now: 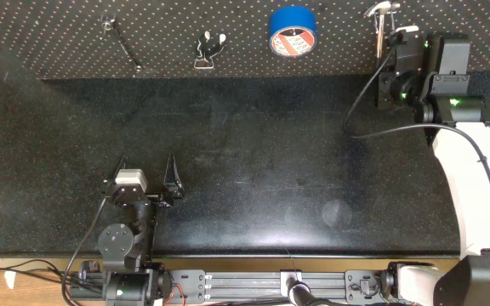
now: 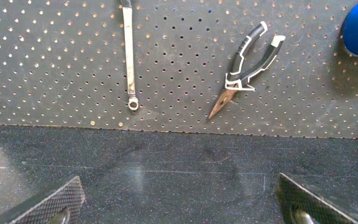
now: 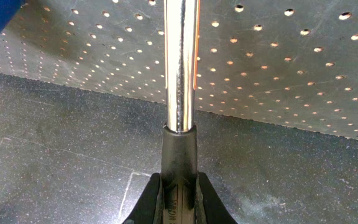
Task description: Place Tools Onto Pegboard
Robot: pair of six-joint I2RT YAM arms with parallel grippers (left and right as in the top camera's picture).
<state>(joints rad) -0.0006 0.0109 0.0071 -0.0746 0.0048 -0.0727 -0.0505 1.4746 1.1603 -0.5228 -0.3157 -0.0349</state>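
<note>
free: mat (image 1: 253, 170) between arms | obstacles: wrench (image 1: 122, 42), pliers (image 1: 208, 49), tape (image 1: 292, 32), hammer (image 1: 380, 30) along pegboard (image 1: 58, 34)

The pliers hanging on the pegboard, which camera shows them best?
The left wrist view: the pliers hang there large and whole, handles up, nose down. The top view has them small, foreshortened, between the wrench and the blue tape. The right wrist view faces the hammer instead.

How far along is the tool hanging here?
Done: the wrench, pliers and blue tape roll hang on the pegboard. In hand: the right gripper is shut on the hammer, held up at the board. Left: letting go once it hangs. The left gripper sits open over the table.
</note>
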